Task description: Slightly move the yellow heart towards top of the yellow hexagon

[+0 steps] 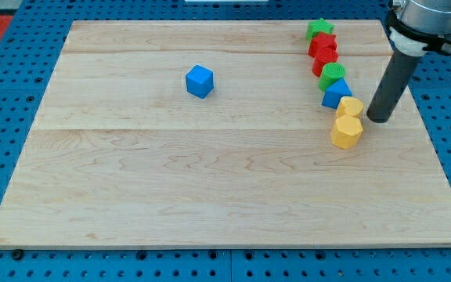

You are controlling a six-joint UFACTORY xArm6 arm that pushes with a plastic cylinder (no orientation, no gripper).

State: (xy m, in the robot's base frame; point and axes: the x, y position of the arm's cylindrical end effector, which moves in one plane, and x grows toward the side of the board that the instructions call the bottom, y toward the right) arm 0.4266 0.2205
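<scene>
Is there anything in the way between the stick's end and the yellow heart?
No, nothing is in the way. My tip sits just to the view's right of the yellow heart, with only a thin strip of bare board between them. The yellow hexagon lies right below the heart, touching it or nearly so, and the blue block is on its upper left.

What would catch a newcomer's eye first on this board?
A tight column of blocks near the view's top right: green star, red blocks, green block, blue block, yellow heart, yellow hexagon. My tip sits just right of the heart. A lone blue cube lies mid-left.
</scene>
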